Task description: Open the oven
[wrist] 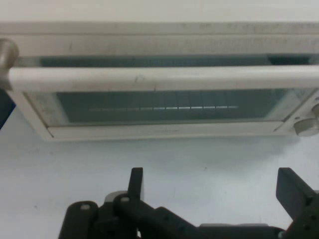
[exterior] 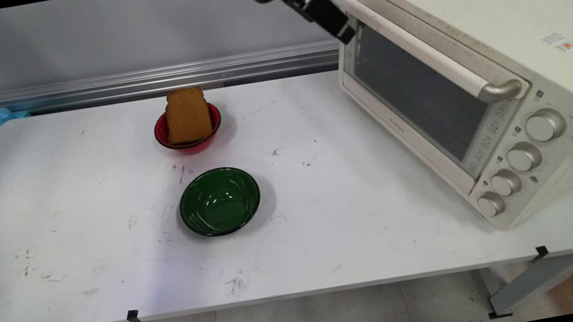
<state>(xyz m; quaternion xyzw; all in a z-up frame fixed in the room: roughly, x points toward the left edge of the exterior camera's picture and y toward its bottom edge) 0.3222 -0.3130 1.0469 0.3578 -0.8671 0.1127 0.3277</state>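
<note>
Two fingers of the hand (wrist: pixel 212 191) spread apart facing the oven's (exterior: pixel 477 70) horizontal handle (wrist: pixel 164 78).

Robot lab, scuffed white table (exterior: pixel 80 260), aluminium rail (exterior: pixel 138 83) along wall, toaster oven (exterior: pixel 477 70) as prop

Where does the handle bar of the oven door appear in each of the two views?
Main view: the door handle runs diagonally across the toaster oven at right, from upper left to lower right, the end effector beside its upper end.
Hand view: the door handle lies horizontally across the upper part, above the open end effector.
Shared landmark: the glass door.
</note>
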